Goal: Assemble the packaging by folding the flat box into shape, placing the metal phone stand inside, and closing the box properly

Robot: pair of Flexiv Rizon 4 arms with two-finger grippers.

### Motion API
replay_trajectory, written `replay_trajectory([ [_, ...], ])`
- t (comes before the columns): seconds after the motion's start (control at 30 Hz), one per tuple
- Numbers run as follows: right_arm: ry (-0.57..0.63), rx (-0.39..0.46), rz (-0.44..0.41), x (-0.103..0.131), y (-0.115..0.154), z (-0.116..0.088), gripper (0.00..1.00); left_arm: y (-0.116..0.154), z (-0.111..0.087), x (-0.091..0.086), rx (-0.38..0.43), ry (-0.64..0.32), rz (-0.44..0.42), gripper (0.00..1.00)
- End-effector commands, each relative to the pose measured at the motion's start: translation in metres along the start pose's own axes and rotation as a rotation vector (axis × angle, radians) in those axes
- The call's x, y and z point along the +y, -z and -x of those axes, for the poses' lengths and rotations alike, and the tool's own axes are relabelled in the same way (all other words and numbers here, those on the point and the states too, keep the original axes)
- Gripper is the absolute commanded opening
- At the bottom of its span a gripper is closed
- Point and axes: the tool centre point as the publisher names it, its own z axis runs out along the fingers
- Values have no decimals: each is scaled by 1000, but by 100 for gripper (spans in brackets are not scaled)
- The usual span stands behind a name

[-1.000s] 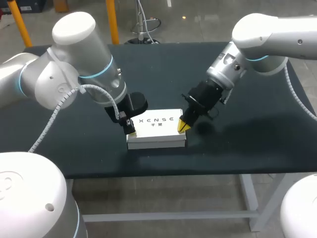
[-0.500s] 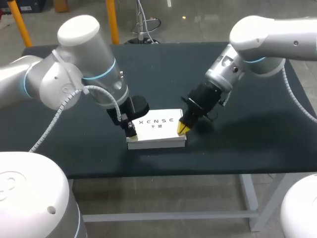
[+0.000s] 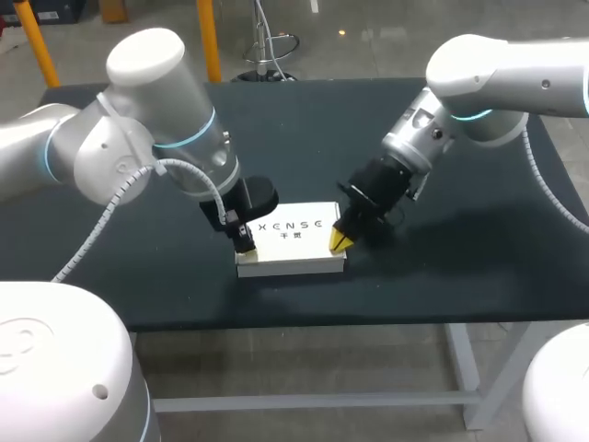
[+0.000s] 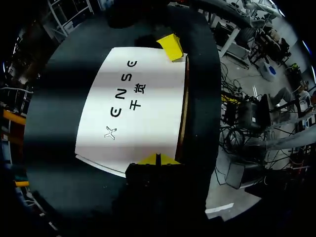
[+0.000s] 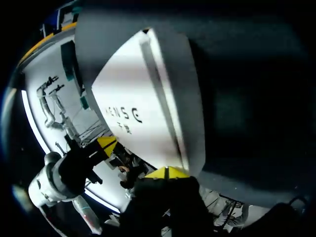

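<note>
Two clenched grippers flank the closed white box (image 3: 293, 241) on my table (image 3: 451, 276): left gripper (image 3: 244, 243) at its left end, right gripper (image 3: 339, 239) at its right end, each with tips together.

Smooth matt white cardboard box (image 3: 290, 241), matt black table top (image 3: 460, 267), glossy white left arm casing (image 3: 152, 120)
</note>
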Motion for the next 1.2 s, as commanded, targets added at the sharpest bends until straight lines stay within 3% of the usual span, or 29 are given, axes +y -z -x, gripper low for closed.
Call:
replay_trajectory([
  [0.03, 20, -9, 40, -10, 2, -5, 0, 11, -7, -2, -31, -5, 5, 0],
  [0.2, 36, -13, 54, -12, 3, -7, 0, 13, -6, -6, -39, -14, 8, 0],
  [0.63, -6, 5, 9, 6, -5, 8, 0, -11, 3, -1, 33, 21, 20, 0],
  [0.87, 61, 9, 58, -15, 9, -2, 0, 12, -10, -6, -4, 40, 5, 0],
  [0.97, 103, 9, 94, -24, 20, -6, 0, 22, -15, -13, 4, 87, 10, 65],
  [1.0, 114, 10, 106, -26, 25, -7, 0, 25, -17, -15, 4, 111, 14, 98],
  [1.2, 208, -5, 175, -38, 51, -7, 58, 38, -29, -29, 32, 257, 49, 100],
])
